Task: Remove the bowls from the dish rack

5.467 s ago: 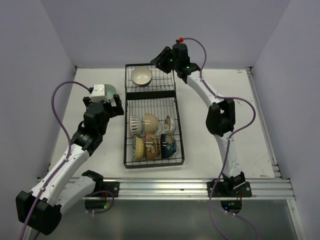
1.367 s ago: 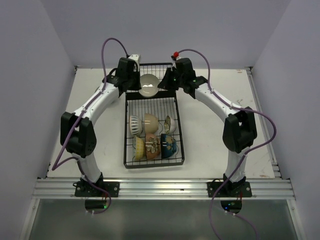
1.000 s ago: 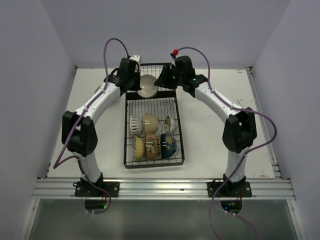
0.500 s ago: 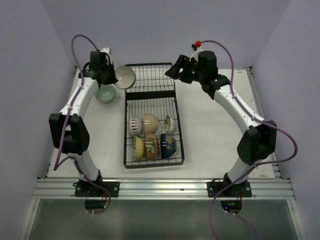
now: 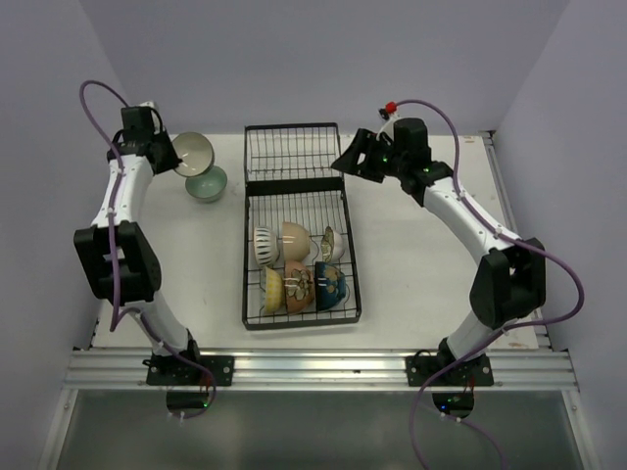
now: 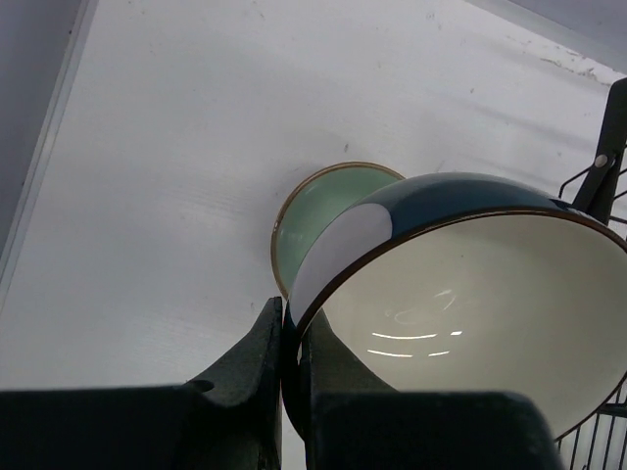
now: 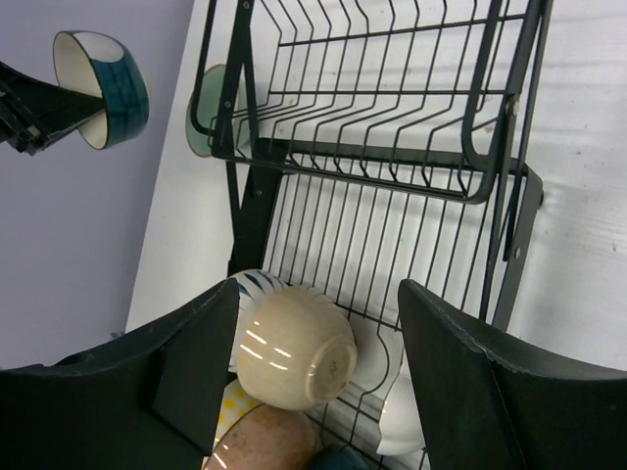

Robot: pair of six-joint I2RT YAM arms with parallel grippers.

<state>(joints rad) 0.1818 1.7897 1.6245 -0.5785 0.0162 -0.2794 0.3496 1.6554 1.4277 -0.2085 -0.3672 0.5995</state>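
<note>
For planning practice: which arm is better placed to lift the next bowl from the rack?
Right: the right gripper hangs open above the dish rack; the left gripper is shut on a bowl.

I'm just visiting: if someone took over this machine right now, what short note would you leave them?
Left tool: shut on the rim of a teal-and-white bowl, held in the air near the green bowl, which sits on the table left of the dish rack.
Right tool: open, empty, over the rack's far right edge.
Done: green bowl out; teal one clear of the rack, not yet set down.
Left: six bowls, it seems, on edge in the rack's near section.
</note>
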